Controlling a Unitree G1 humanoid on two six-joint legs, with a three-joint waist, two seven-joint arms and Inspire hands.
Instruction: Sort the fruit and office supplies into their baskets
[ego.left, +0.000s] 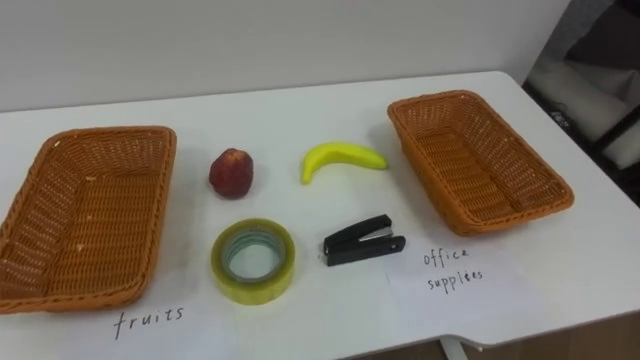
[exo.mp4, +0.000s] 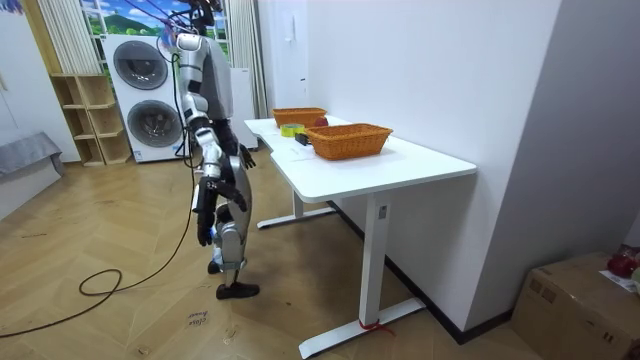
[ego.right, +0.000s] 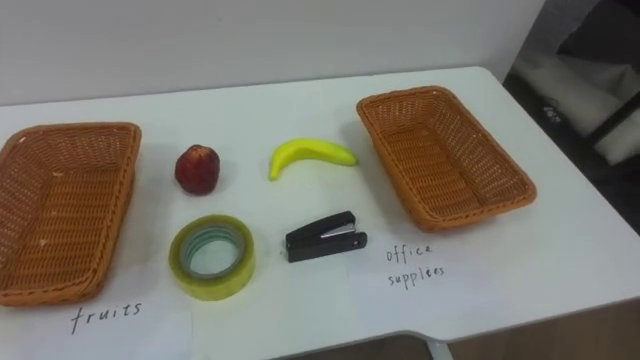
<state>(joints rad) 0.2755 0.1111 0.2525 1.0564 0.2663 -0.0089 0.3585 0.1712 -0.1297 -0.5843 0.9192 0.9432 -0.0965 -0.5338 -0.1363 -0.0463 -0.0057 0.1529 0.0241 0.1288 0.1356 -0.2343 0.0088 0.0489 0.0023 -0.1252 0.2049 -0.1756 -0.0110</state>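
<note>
Left eye view: on the white table (ego.left: 300, 105), four items laid out between two empty wicker baskets, none sorted yet. Nearest the left basket (ego.left: 90, 210), a red apple (ego.left: 231, 172) and, closer to the near edge, a roll of clear tape (ego.left: 252, 289) lying flat. Toward the right basket (ego.left: 480, 165), a yellow banana (ego.left: 340, 157) with a black stapler (ego.left: 364, 241) in front of it. Fruit and office gear mixed side by side, probably on purpose as the sorting test. All four well apart, leaving room for a clean pick of each. Room view: stands upright at the table's long side, facing the baskets, arms down. Right hand (exo.mp4: 240, 158) hangs just short of the table edge, carrying none of the items, fully open. Right eye view: handwritten in dark ink on white paper lying on the tabletop, "fruits" (ego.right: 105, 314) in front of the left basket and "office supplies" (ego.right: 412, 263), on two lines, in front of the right one, marking where each kind belongs.
</note>
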